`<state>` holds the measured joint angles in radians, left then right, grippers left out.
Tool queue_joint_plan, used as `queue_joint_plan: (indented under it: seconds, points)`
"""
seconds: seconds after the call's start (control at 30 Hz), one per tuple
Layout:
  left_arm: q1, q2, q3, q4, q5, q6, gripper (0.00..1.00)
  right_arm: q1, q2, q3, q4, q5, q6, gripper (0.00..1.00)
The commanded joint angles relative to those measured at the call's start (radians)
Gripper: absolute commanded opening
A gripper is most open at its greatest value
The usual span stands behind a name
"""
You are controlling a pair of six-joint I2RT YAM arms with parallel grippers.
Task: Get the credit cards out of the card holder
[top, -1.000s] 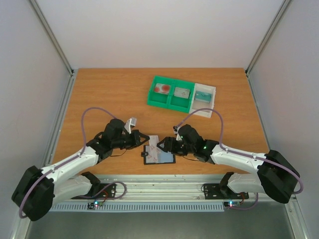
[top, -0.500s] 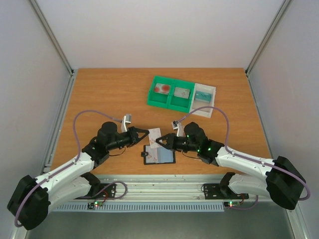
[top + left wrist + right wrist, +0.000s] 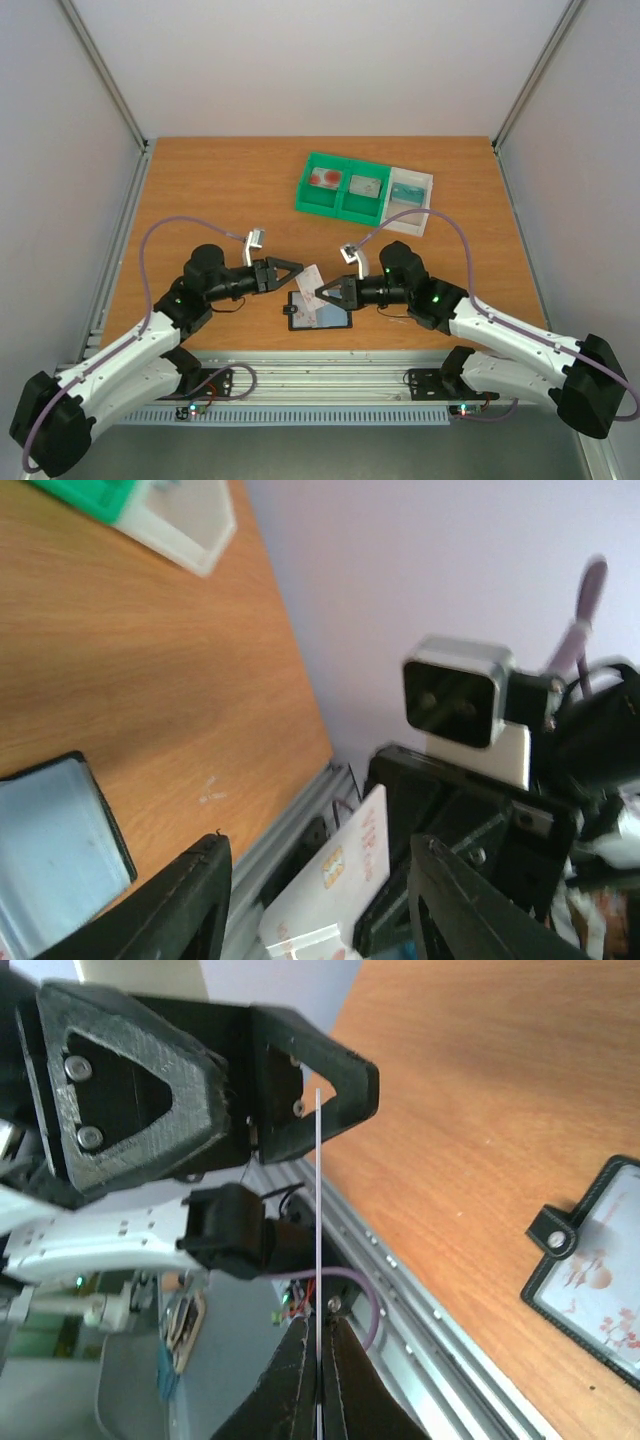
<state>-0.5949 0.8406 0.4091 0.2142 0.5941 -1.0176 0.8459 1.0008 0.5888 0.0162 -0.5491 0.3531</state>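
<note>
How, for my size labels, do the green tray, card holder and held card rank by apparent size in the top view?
1. green tray
2. card holder
3. card, smallest even though lifted nearer the camera

Your left gripper (image 3: pixel 320 865): fingers spread wide, a white card (image 3: pixel 335 885) with red-orange marks upright between them, touching neither. Behind it a camera (image 3: pixel 460 692) faces you. Wallet (image 3: pixel 50 845) corner lower left on table (image 3: pixel 130 660). Green tray (image 3: pixel 85 492) and white tray (image 3: pixel 190 525) at top edge.
</note>
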Motion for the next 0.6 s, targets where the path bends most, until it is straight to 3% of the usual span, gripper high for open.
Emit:
queue_joint_plan:
  seconds: [0.0, 0.2, 0.33, 0.43, 0.57]
  points:
    - [0.006, -0.031, 0.088, -0.072, 0.218, 0.152, 0.51, -0.002, -0.041, 0.054, -0.108, -0.14, -0.132, 0.01]
    - [0.006, -0.019, 0.17, -0.225, 0.394, 0.273, 0.47, -0.002, -0.033, 0.128, -0.193, -0.23, -0.187, 0.01]
    - [0.007, -0.01, 0.2, -0.305, 0.418, 0.327, 0.27, -0.002, -0.032, 0.152, -0.219, -0.234, -0.201, 0.01]
    - [0.006, -0.002, 0.204, -0.285, 0.429, 0.324, 0.05, -0.003, -0.034, 0.158, -0.225, -0.238, -0.202, 0.01]
    - [0.007, -0.003, 0.199, -0.264, 0.421, 0.315, 0.01, -0.002, -0.038, 0.161, -0.239, -0.215, -0.199, 0.05]
